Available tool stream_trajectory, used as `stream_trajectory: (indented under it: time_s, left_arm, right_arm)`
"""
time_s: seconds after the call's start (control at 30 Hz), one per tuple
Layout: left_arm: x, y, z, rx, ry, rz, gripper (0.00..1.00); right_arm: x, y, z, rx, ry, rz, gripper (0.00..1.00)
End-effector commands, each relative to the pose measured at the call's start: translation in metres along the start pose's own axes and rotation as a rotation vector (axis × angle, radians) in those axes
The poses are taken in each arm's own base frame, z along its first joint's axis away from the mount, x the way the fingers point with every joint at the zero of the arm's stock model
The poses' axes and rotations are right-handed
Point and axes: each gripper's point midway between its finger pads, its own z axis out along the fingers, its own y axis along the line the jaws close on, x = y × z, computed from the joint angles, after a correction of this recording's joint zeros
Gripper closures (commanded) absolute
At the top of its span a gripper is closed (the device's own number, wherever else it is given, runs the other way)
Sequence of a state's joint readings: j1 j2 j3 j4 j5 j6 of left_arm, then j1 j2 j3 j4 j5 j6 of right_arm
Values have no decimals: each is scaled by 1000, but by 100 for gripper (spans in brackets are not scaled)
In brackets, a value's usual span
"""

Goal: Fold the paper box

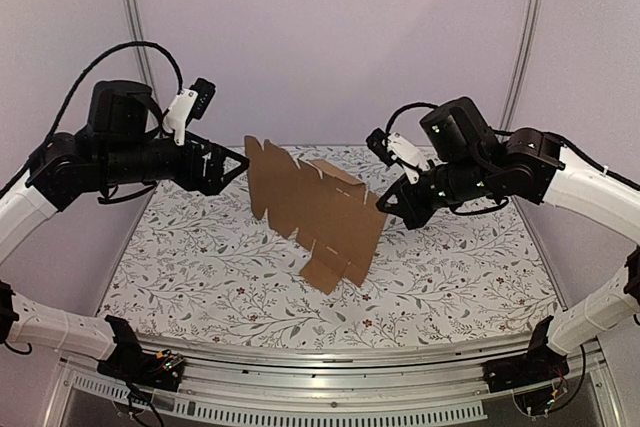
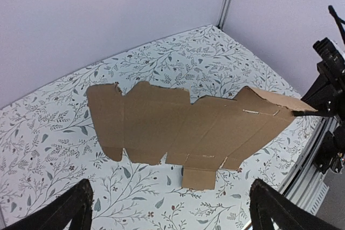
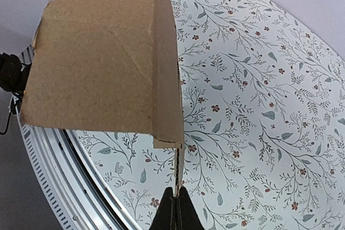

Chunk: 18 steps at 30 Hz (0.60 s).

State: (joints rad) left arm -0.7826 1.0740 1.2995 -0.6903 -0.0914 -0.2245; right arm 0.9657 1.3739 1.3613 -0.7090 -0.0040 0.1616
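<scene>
Right fingers pinch one edge of the paper box aloft; left fingers gape nearby.

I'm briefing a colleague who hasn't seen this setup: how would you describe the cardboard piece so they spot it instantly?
Over the middle of the floral table, the paper box hangs as a flat sheet, its right end pinched by the right tool, the open left tool near its left end. It is the only plain brown thing, edged with notched flaps and slots.
</scene>
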Motion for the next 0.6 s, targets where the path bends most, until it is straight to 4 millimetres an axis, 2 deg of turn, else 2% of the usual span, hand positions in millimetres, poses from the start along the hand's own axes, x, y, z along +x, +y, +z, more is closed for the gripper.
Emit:
stream_trajectory:
  time_s: [0.0, 0.17, 0.37, 0.57]
  left_arm:
    - [4, -34, -6, 124, 46, 186, 0]
    - [16, -71, -8, 164, 56, 472, 1]
    - [33, -104, 7, 98, 47, 818, 1]
    - [39, -122, 26, -26, 35, 1047, 3]
  right_arm:
    - [17, 6, -23, -29, 133, -151, 100]
    - [16, 4, -28, -17, 160, -203, 100]
    - [20, 7, -23, -36, 178, -186, 100]
    - [26, 7, -15, -38, 200, -132, 100]
